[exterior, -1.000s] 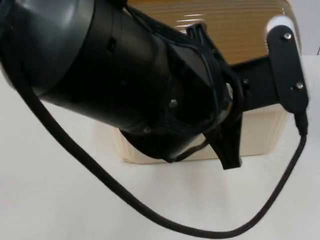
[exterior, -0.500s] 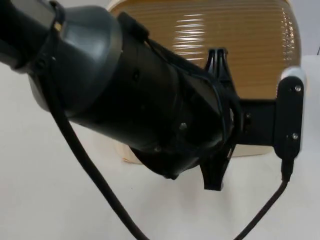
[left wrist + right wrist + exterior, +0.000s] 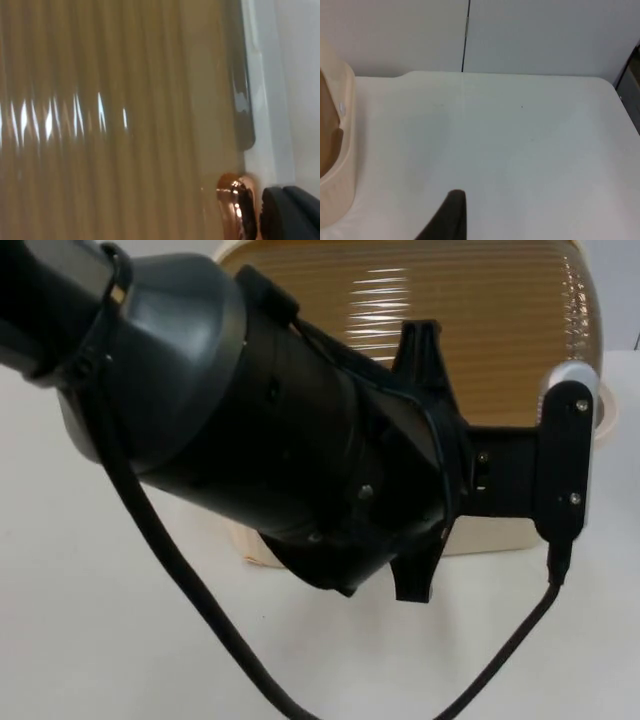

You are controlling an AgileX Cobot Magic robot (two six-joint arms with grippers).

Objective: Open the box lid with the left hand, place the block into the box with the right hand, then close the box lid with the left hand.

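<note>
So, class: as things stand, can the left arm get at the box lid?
Probably yes. The left arm reaches right over the lid, and its wrist view has the ribbed lid close up beside a fingertip. Nothing lies between them.

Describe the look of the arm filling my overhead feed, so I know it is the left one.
The left arm is a thick rounded tube, dark grey at the upper housing and glossy black below, studded with small screws. A flat black bracket with a white rounded end cap stands at its end. The left claw's black fingertip is matte; the right claw's fingertip is black and tapered.
</note>
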